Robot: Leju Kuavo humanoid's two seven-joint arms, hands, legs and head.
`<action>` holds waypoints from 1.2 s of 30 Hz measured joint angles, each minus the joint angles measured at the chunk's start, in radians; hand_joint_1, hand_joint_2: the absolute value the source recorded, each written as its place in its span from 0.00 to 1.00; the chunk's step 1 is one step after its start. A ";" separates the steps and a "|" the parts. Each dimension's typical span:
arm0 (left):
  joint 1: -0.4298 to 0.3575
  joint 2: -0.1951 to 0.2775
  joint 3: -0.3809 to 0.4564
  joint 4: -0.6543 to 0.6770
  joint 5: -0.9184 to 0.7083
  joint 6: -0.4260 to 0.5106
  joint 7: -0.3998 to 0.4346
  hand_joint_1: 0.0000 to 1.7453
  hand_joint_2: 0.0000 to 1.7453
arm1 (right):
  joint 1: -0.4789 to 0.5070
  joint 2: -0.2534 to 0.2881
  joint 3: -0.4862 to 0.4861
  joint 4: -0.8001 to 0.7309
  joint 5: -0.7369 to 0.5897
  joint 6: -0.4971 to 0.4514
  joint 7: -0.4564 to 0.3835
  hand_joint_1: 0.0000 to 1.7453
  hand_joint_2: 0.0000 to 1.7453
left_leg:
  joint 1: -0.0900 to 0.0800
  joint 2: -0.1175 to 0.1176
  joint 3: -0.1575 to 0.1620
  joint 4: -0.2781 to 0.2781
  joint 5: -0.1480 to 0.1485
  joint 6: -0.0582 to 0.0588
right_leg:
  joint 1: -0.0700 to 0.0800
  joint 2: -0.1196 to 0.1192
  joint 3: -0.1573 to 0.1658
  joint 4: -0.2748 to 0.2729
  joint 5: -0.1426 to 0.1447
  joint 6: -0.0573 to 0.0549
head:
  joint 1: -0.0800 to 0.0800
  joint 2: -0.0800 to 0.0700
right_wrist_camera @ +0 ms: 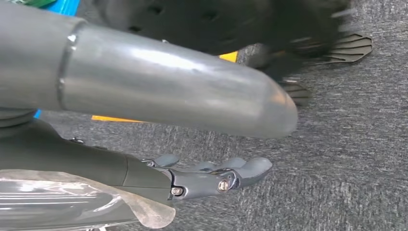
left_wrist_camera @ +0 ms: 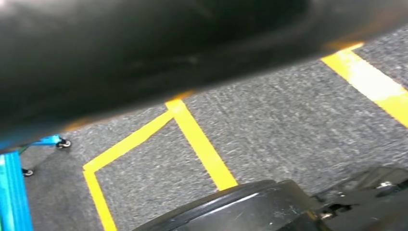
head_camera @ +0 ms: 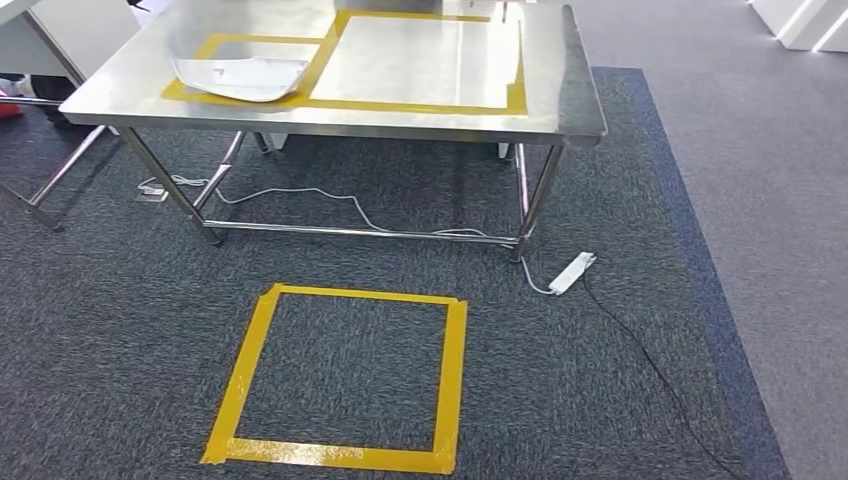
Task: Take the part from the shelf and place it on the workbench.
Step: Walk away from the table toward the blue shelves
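Note:
A shiny curved sheet-metal part [head_camera: 240,75] lies on the steel workbench [head_camera: 565,90], inside the left of two yellow-taped fields. In the right wrist view my right hand [right_wrist_camera: 207,178] hangs over grey carpet, its dark fingers [right_wrist_camera: 245,168] stretched out and holding nothing, the thick silver-grey thumb [right_wrist_camera: 168,91] above them. Across the left wrist view lies a dark blurred shape close to the lens, and I cannot make out how the left hand's fingers stand.
A yellow tape square [head_camera: 345,380] marks the carpet in front of the workbench. A white power strip [head_camera: 572,272] and cables lie by the bench's right leg. A blue wheeled frame [left_wrist_camera: 12,192] stands on the carpet near more yellow tape [left_wrist_camera: 202,144].

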 joint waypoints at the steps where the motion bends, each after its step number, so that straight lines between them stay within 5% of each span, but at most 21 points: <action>1: -0.002 -0.003 0.000 0.002 0.000 0.001 0.000 0.00 0.00 | -0.003 0.000 0.000 0.001 0.000 -0.001 -0.001 0.00 0.00 | 0.001 0.001 -0.002 -0.002 0.011 -0.004 | 0.006 0.000 0.032 -0.054 -0.010 -0.007 | 0.000 0.000; 4: -0.005 -0.007 -0.001 0.013 0.004 0.003 -0.003 0.00 0.00 | -0.002 0.001 0.000 0.000 0.000 -0.010 -0.002 0.00 0.00 | 0.003 0.000 -0.011 -0.012 0.033 -0.021 | 0.006 -0.002 0.027 -0.090 0.010 -0.014 | 0.006 0.000; 6: -0.003 -0.007 -0.002 0.021 0.009 0.007 -0.006 0.00 0.00 | 0.006 0.001 0.000 -0.011 0.001 -0.025 0.003 0.00 0.00 | 0.003 -0.005 -0.027 0.033 -0.038 -0.033 | -0.003 -0.006 -0.001 -0.094 0.041 -0.020 | 0.001 0.000; 8: -0.002 -0.005 -0.002 0.025 0.012 0.011 -0.008 0.00 0.00 | 0.019 -0.001 0.000 -0.033 0.002 -0.044 0.013 0.00 0.00 | 0.011 -0.007 -0.043 0.154 -0.154 -0.046 | -0.005 -0.010 -0.035 -0.086 0.066 -0.023 | -0.008 0.000; 9: -0.002 -0.004 -0.002 0.027 0.014 0.012 -0.009 0.00 0.00 | 0.025 -0.004 0.000 -0.046 0.002 -0.054 0.018 0.00 0.00 | 0.015 -0.007 -0.047 0.218 -0.185 -0.053 | -0.006 -0.012 -0.052 -0.078 0.076 -0.022 | -0.009 0.000; 11: -0.003 -0.003 -0.002 0.029 0.020 0.014 -0.010 0.00 0.00 | 0.034 -0.009 0.000 -0.073 0.003 -0.072 0.026 0.00 0.00 | 0.023 -0.007 -0.025 0.277 -0.171 -0.063 | -0.009 -0.015 -0.092 -0.054 0.093 -0.017 | -0.009 0.000; 13: -0.004 -0.003 -0.002 0.030 0.029 0.015 -0.014 0.00 0.00 | 0.039 -0.016 0.000 -0.099 0.003 -0.090 0.032 0.00 0.00 | 0.031 -0.007 0.053 0.200 -0.125 -0.072 | -0.014 -0.015 -0.135 -0.023 0.104 -0.008 | -0.010 0.000; 16: -0.007 -0.003 -0.002 0.031 0.040 0.017 -0.023 0.00 0.00 | 0.048 -0.027 0.000 -0.133 0.001 -0.110 0.038 0.00 0.00 | 0.030 -0.010 0.165 0.026 -0.151 -0.063 | -0.015 -0.015 -0.177 0.013 0.118 0.010 | -0.012 0.000; 19: -0.009 -0.003 -0.002 0.032 0.043 0.018 -0.029 0.00 0.00 | 0.057 -0.034 0.000 -0.156 -0.002 -0.119 0.042 0.00 0.00 | 0.024 -0.007 0.156 0.005 -0.145 -0.034 | -0.018 -0.012 -0.189 0.015 0.135 0.031 | -0.012 0.000; 21: -0.010 -0.004 -0.001 0.034 0.044 0.018 -0.030 0.00 0.00 | 0.064 -0.038 0.000 -0.167 -0.003 -0.121 0.043 0.00 0.00 | 0.026 -0.002 0.130 0.002 -0.122 -0.017 | -0.022 -0.006 -0.207 0.054 0.077 0.042 | -0.010 0.000; 24: -0.011 -0.004 -0.001 0.035 0.046 0.019 -0.031 0.00 0.00 | 0.067 -0.043 0.000 -0.179 -0.005 -0.124 0.043 0.00 0.00 | 0.024 0.001 0.079 0.003 -0.082 -0.007 | -0.024 0.001 -0.243 0.216 -0.071 0.050 | -0.004 0.000; 25: -0.011 -0.004 -0.001 0.035 0.045 0.020 -0.032 0.00 0.00 | 0.067 -0.044 0.000 -0.182 -0.006 -0.124 0.042 0.00 0.00 | 0.023 0.001 0.061 0.003 -0.070 -0.008 | -0.024 0.002 -0.242 0.260 -0.077 0.050 | -0.003 0.000; 27: -0.011 -0.003 -0.001 0.036 0.045 0.023 -0.032 0.00 0.00 | 0.068 -0.045 0.001 -0.188 -0.006 -0.124 0.040 0.00 0.00 | 0.022 0.002 0.025 0.004 -0.045 -0.011 | -0.024 0.002 -0.207 0.276 -0.011 0.047 | -0.003 0.000; 29: -0.011 -0.004 -0.001 0.037 0.044 0.025 -0.032 0.00 0.00 | 0.068 -0.047 0.002 -0.193 -0.004 -0.124 0.034 0.00 0.00 | 0.021 0.002 0.000 0.004 -0.021 -0.017 | -0.022 0.001 -0.115 0.178 0.043 0.037 | -0.003 0.000; 32: -0.013 -0.006 -0.002 0.037 0.039 0.030 -0.032 0.00 0.00 | 0.064 -0.053 0.003 -0.198 -0.002 -0.123 0.025 0.00 0.00 | 0.019 0.003 -0.013 0.006 0.009 -0.032 | -0.015 0.001 0.030 -0.042 -0.016 0.021 | -0.003 0.000; 34: -0.013 -0.006 -0.004 0.037 0.035 0.033 -0.032 0.00 0.00 | 0.064 -0.055 0.003 -0.201 -0.002 -0.121 0.023 0.00 0.00 | 0.021 0.005 -0.018 0.005 0.025 -0.045 | -0.014 0.000 0.037 -0.078 -0.027 0.010 | -0.004 0.000; 36: -0.011 -0.005 -0.004 0.038 0.033 0.033 -0.032 0.00 0.00 | 0.068 -0.055 0.004 -0.202 -0.002 -0.120 0.022 0.00 0.00 | 0.024 0.002 -0.029 0.035 -0.011 -0.057 | -0.017 -0.002 0.025 -0.078 -0.010 -0.003 | -0.006 0.000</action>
